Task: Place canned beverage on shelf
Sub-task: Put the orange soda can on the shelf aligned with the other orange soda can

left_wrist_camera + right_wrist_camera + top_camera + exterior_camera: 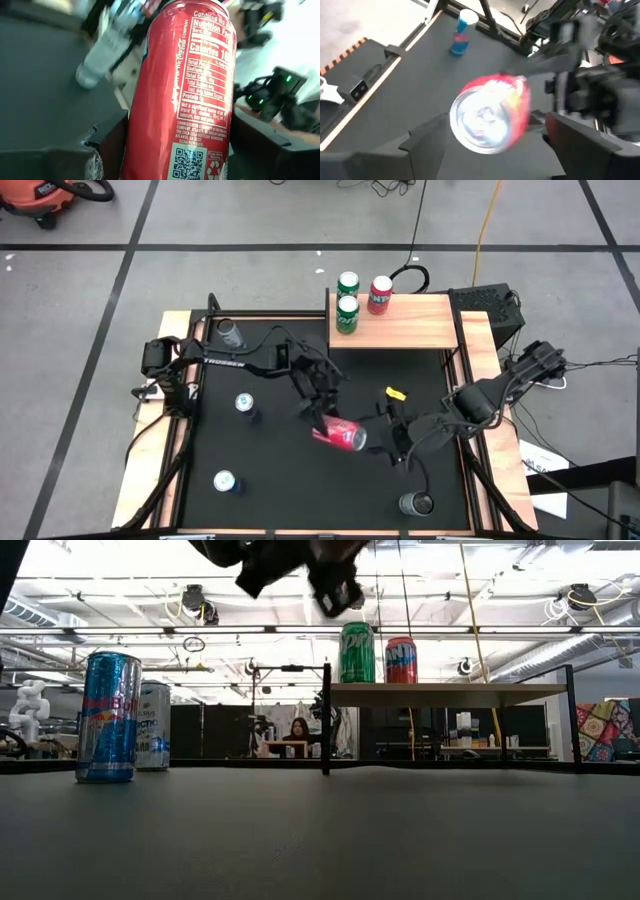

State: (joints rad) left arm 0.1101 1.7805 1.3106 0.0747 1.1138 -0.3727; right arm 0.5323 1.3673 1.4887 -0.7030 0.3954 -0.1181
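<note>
While the left gripper [325, 420] hangs over the middle of the mat, its fingers are closed on the red Coca-Cola can [342, 434], which is held off the surface and tilted on its side.

Left claw: clamped on the red can's body, one dark finger on each side of it in the left wrist view [187, 95].
Right claw: right gripper [393, 442] just beside the can's end, fingers spread wide and holding nothing; in its wrist view the can's silver end [487, 117] faces the camera between the fingers without touching them.
Task can: above the black mat [260, 450], between the two grippers, well short of the shelf.
Near cans: a blue Red Bull can [108, 716] stands upright on the mat's left part, with a silver can [154, 725] just behind it in the low view; from above, two upright cans [244, 403] and [224, 481] show on the left side.
Other mat items: a silver can stands near the far-left corner; a silver can with a dark top [415, 504] sits at the near-right edge.
Shelf: the light wooden shelf [420, 325] stands at the far edge on thin black posts.
On shelf: two green cans [347, 314] and [348, 284] and one red can [380, 294], all upright at its left end; the right part is bare.
Beyond: a person [298, 730] sits in the room behind the table.
</note>
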